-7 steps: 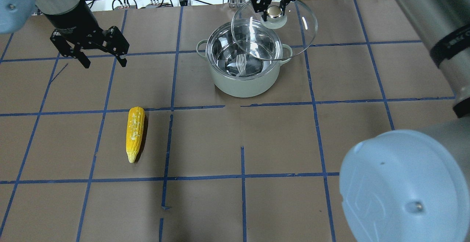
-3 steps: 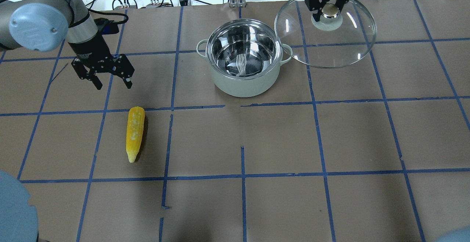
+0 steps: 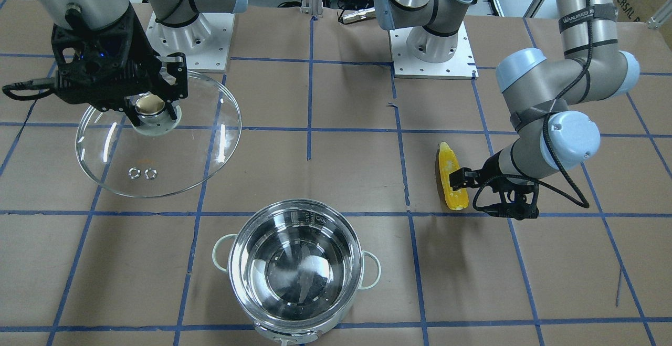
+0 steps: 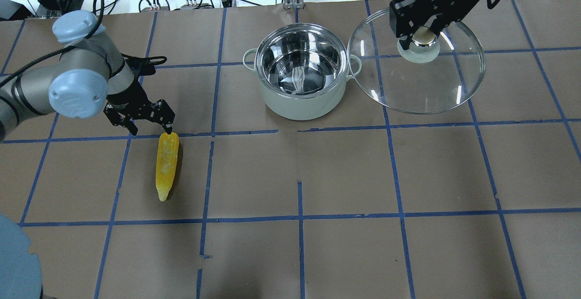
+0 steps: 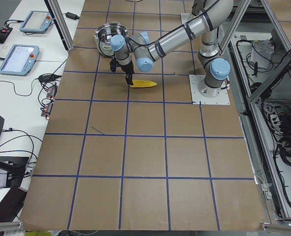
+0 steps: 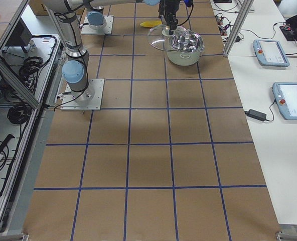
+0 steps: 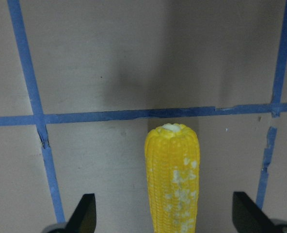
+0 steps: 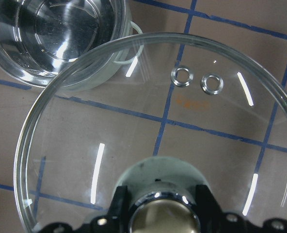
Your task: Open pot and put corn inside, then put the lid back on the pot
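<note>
We have swung the round clear glass lid (image 4: 422, 85), clamped in the right gripper (image 4: 420, 36), right of the shiny steel pot (image 4: 299, 104); the left gripper (image 4: 151, 129), spread wide, now hovers above the yellow corn cob (image 4: 167, 163), seemingly without touching; pickup next.

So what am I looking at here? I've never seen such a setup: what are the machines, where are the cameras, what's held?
Two robot arms stand at a paper-covered table, each ending in a two-finger gripper. One picture looks down from behind the robot, one faces it, two look along the table from its ends, and two come from cameras on the wrists. On the table are an open, empty steel pot and a yellow corn cob lying flat. The right gripper is shut on the knob of the glass lid, holding it beside the pot. The left gripper is open, its fingers above the corn, not yet closed on it.
</note>
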